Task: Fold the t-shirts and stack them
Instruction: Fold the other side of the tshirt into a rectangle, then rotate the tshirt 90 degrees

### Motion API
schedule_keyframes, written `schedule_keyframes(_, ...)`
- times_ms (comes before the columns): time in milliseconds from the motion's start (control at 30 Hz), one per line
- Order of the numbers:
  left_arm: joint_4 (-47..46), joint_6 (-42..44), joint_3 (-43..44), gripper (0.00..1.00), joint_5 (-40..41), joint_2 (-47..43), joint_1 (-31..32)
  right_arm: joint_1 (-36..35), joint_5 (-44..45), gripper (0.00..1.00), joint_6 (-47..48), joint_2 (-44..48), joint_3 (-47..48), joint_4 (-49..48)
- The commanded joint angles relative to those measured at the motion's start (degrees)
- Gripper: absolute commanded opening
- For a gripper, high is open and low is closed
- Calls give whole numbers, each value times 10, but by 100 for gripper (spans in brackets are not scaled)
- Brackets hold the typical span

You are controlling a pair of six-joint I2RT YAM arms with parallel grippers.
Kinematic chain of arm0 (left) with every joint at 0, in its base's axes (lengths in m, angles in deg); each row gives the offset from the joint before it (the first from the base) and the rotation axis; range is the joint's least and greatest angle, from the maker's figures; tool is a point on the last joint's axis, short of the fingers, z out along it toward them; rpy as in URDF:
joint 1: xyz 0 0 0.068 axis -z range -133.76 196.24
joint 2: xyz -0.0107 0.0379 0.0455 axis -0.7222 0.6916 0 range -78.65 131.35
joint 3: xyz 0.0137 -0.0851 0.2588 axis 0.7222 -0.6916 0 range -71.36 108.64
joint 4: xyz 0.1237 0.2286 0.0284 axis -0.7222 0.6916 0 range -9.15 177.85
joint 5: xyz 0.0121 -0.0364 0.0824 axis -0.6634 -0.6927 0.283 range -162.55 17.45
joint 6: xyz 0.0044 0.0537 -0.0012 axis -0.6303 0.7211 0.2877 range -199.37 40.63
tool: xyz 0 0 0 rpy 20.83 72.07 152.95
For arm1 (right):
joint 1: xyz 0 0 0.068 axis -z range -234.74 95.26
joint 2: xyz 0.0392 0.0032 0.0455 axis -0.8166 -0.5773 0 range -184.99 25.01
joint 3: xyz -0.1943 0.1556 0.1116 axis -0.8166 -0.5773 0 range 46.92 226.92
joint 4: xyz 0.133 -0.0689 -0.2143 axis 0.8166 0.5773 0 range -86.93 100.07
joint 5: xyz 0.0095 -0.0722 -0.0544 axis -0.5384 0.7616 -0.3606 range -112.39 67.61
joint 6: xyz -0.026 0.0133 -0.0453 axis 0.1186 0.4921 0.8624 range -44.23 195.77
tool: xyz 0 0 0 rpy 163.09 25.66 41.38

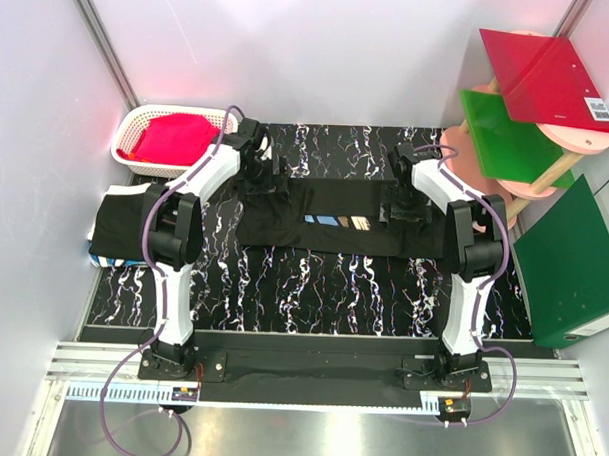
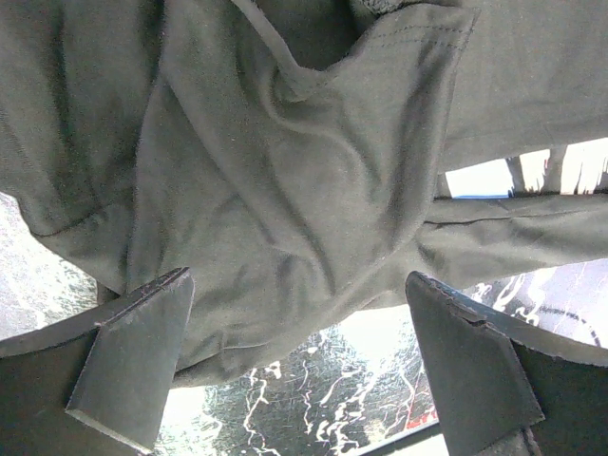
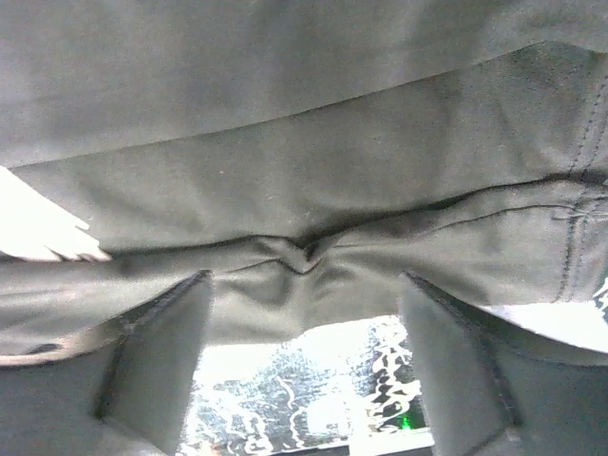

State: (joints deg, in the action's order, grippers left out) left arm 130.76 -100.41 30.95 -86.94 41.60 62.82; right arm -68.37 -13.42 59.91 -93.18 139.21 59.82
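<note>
The shirt (image 1: 324, 229) lies mid-table as a wide black band, its strokes (image 1: 335, 220) facing up near the middle. We judge it part-folded, narrowed from far to near but not yet brought in from the ends. A stack (image 1: 120, 222) of flat black cloth sits at the left edge of the table (image 1: 312, 288), so we take at least one shirt as done. What is left for this one is the end folds and the move onto the stack.

Each arm is at one end of the band. In the wrist view the left gripper (image 2: 296, 280) has its fingers spread wide, with bunched cloth just beyond the tips and nothing pinched. The right gripper (image 3: 304, 280) is also spread, facing a flat folded edge with a small pucker at its centre.

The band's near edge runs fairly straight, while its left end looks rumpled. In front of it a bare strip of table reaches to the arm bases — good room for drawing cloth toward us. The left side is tighter: the stack sits close beside the left arm, and a basket (image 1: 138, 122) holding red cloth (image 1: 178, 139) fills the far-left corner. On the right, a rack (image 1: 457, 153) and a green binder (image 1: 574, 257) crowd the table's edge, so we judge wide swings there risky.
</note>
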Motion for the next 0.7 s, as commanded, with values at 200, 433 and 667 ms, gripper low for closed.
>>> schedule_keyframes(200,-8,10,-32,99,-2,-33,3,-3,38,100,4,67,9,-12)
schedule_keyframes(433,-10,31,-59,99,1,-104,4,-3,-16,60,20,61,41,-59)
schedule_keyframes(667,-41,53,-67,25,-11,-156,6,-3,-2,8,47,-30,173,-54)
